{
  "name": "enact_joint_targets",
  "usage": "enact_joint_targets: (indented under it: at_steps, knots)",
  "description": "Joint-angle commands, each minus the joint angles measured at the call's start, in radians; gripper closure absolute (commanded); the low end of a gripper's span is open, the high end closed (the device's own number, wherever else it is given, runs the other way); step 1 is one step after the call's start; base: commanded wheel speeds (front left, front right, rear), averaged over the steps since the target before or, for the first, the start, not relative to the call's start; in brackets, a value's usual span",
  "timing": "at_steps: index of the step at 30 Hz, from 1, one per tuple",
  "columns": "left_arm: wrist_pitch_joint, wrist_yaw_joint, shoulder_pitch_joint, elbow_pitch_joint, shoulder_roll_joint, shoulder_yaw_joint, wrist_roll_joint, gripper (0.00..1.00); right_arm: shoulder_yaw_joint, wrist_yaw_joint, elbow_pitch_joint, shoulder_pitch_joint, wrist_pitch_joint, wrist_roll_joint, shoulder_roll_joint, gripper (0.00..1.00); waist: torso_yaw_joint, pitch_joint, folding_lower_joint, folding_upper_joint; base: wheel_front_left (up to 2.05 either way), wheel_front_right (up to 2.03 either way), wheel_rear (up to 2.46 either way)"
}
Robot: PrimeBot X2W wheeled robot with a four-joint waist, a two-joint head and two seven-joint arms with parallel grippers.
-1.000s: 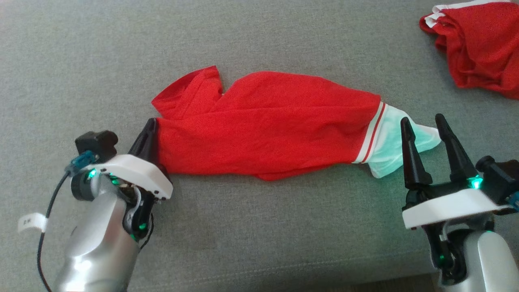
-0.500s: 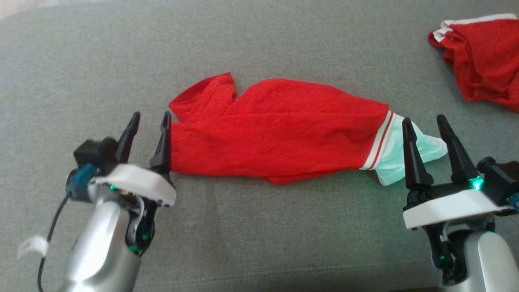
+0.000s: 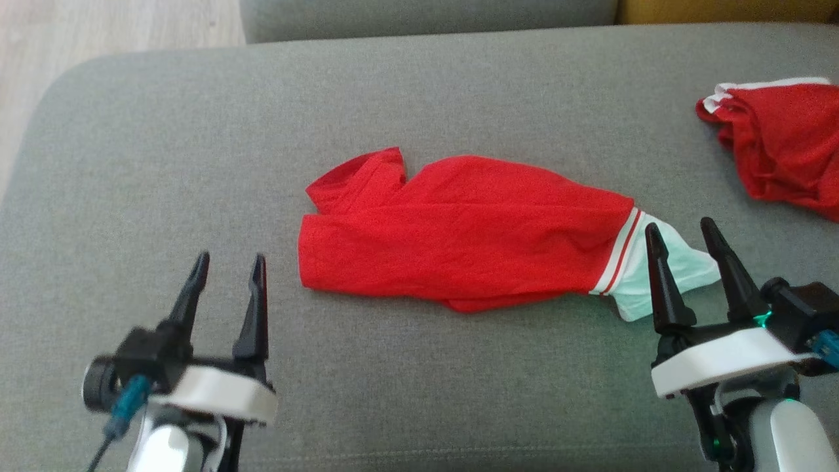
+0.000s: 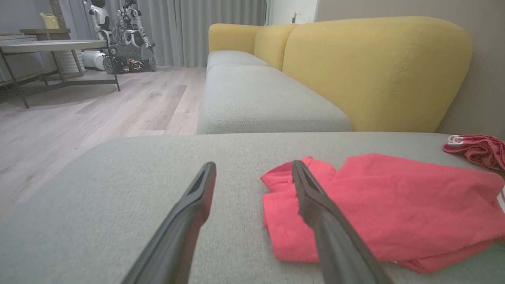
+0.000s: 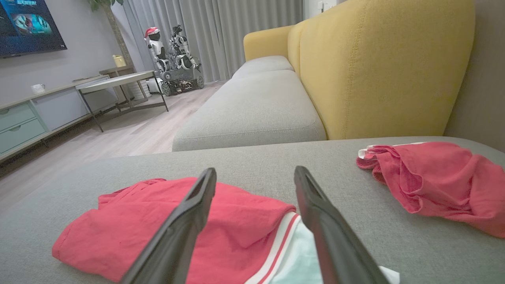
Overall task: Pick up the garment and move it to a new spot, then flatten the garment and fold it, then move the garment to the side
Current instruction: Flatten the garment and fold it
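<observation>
Red garment [image 3: 459, 242] lies flat on grey sofa cushion [image 3: 419, 98]; left end effector [image 3: 231, 257] released, just beside it; right end effector [image 3: 679, 224] released over the white hem, not touching.

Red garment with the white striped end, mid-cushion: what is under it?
The red garment with the white striped end lies on the grey fabric sofa cushion. A lower fold of its own red cloth peeks out at the near edge. The rest beneath is covered.
</observation>
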Motion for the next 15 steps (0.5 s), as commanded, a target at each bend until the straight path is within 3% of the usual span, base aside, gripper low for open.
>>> enact_joint_targets:
  at_steps: [1, 15]
  knots:
    - [-0.012, 0.009, 0.000, -0.046, 0.023, 0.029, 0.013, 0.00, 0.021, -0.001, -0.036, -0.012, 0.005, -0.007, -0.005, 0.00, 0.003, -0.021, 0.0000, 0.0000, 0.00, 0.00, 0.00]
    - [0.004, 0.021, 0.068, -0.073, 0.028, 0.012, 0.003, 0.00, 0.026, -0.001, -0.044, 0.019, 0.021, 0.000, -0.005, 0.00, 0.003, -0.047, 0.0000, 0.0000, 0.00, 0.00, 0.00]
